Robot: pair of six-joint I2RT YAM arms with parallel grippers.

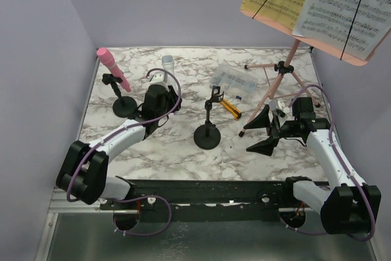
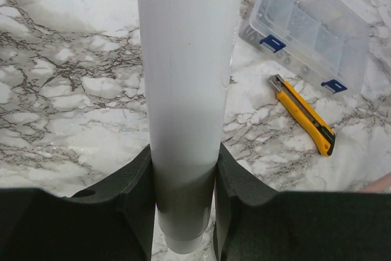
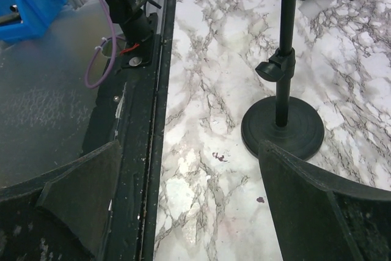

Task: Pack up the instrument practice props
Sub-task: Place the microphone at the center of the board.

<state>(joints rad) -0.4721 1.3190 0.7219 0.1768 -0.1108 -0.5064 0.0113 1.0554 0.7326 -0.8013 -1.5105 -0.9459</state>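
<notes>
Now: white microphone [image 2: 183, 120] gripped between left jaws, near its end.

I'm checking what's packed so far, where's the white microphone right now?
The white microphone is left of centre in the top view, held in the left gripper, between the pink microphone and the clear box.

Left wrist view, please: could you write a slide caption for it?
Left claw shut on the white microphone, utility knife and clear box beyond.
</notes>
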